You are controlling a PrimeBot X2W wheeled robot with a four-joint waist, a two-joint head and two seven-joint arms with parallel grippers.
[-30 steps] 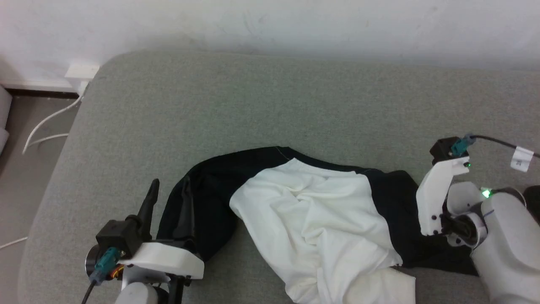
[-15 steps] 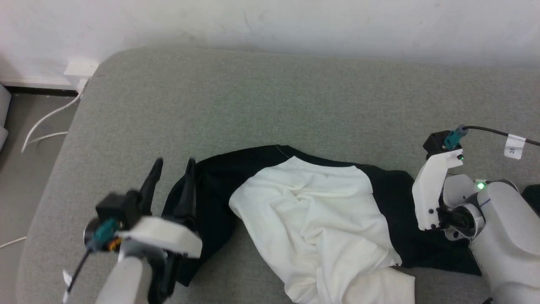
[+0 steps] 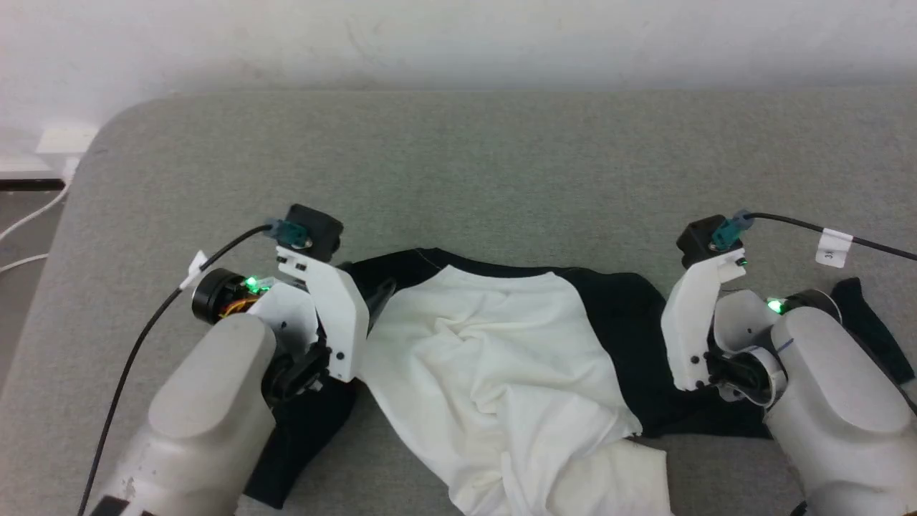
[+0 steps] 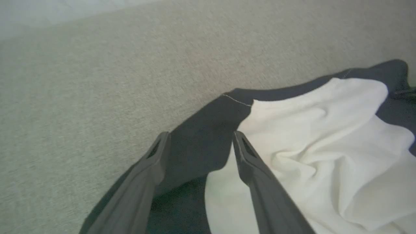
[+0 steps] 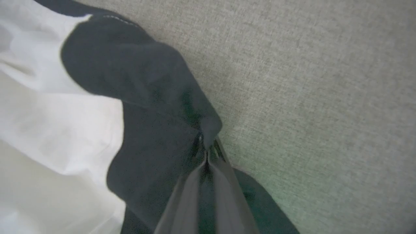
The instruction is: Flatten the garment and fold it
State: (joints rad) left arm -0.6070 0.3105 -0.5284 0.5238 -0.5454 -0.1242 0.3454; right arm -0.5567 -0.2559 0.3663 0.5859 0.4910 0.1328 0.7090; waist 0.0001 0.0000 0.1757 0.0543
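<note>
**Left gripper (image 4: 200, 136) now over the soft black-and-white long-sleeved shirt (image 3: 494, 358); right gripper (image 5: 207, 151) clamped on black cloth**

Since a second ago my left arm has swung in from the lower-left corner of the head view. It now sits over the shirt's left shoulder, with the white wrist housing covering the black sleeve there. The head camera has shifted too, so the whole scene sits differently in the frame. My right claw was spread a second ago and has since closed.

From the left wrist camera I see the two dark fingers standing well apart. One is over the black shoulder near the edge of the cloth, the other over the line where black meets white. I cannot tell from this angle whether the tips touch the fabric.

From the right wrist camera the fingers are pressed together on a small fold of black fabric. The pinch is at the edge of the dark part, just beside bare upholstery.

The shirt lies crumpled on the grey woven upholstered surface (image 3: 458, 158), between my two arms and near its front edge. Its white torso is bunched in soft folds and runs down to the bottom of the head view. Black sleeve cloth trails out under the left forearm, and a scrap of black shows past the right forearm. A black cable with a white tag (image 3: 834, 247) runs off from the right wrist.
</note>
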